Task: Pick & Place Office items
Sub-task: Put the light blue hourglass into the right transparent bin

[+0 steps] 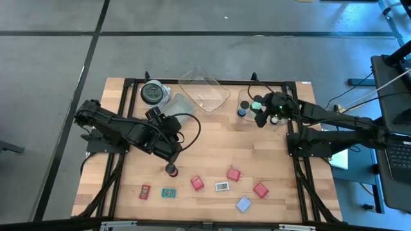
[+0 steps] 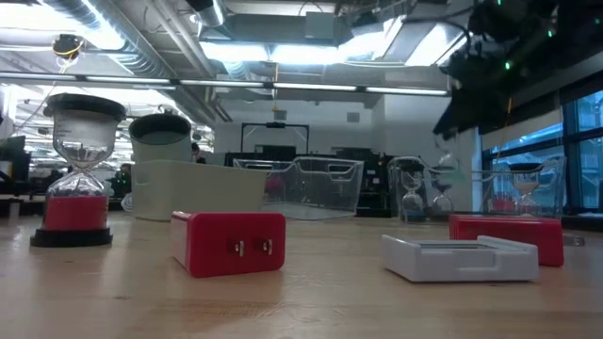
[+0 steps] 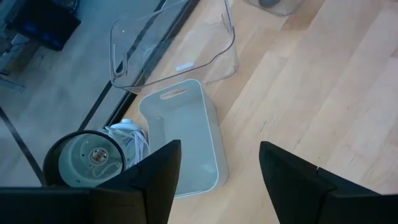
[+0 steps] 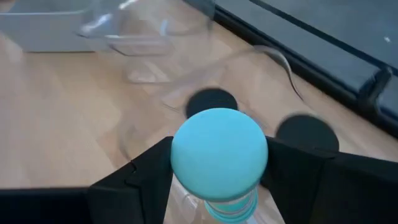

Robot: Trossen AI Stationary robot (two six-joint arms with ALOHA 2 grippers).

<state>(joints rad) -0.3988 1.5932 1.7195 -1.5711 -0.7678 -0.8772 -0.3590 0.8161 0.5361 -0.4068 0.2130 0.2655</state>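
Note:
The office items lie on the near half of the wooden table: red blocks (image 1: 197,183) (image 1: 234,174) (image 1: 261,190), a white rectangle (image 1: 222,187), a pale-blue one (image 1: 243,204), a teal one (image 1: 168,192) and a red flat one (image 1: 144,191). A black-topped sand timer (image 1: 172,170) with red sand stands upright beside my left arm. My left gripper (image 3: 219,144) is open over the table's far left part, touching nothing. My right gripper (image 1: 260,109) is shut on a teal-topped sand timer (image 4: 219,152), above a small clear tray (image 1: 247,102) at the far right. Two dark-topped timers (image 4: 211,99) (image 4: 308,132) stand in that tray. My right gripper holds the teal-topped sand timer between its two fingers (image 4: 149,171), which stand on either side just under its round teal cap (image 4: 219,137). The cap faces the wrist camera, so the fingers lie across the timer. The cap hides the place of contact, and the timer's lower end runs off the picture.
A pale tray (image 3: 186,143), a large clear tray (image 1: 204,93) and a round open jar with a dark rim (image 1: 152,92) crowd the far edge ahead of my left gripper. A black frame (image 1: 212,82) rims the table. The table's middle (image 1: 231,144) is bare wood.

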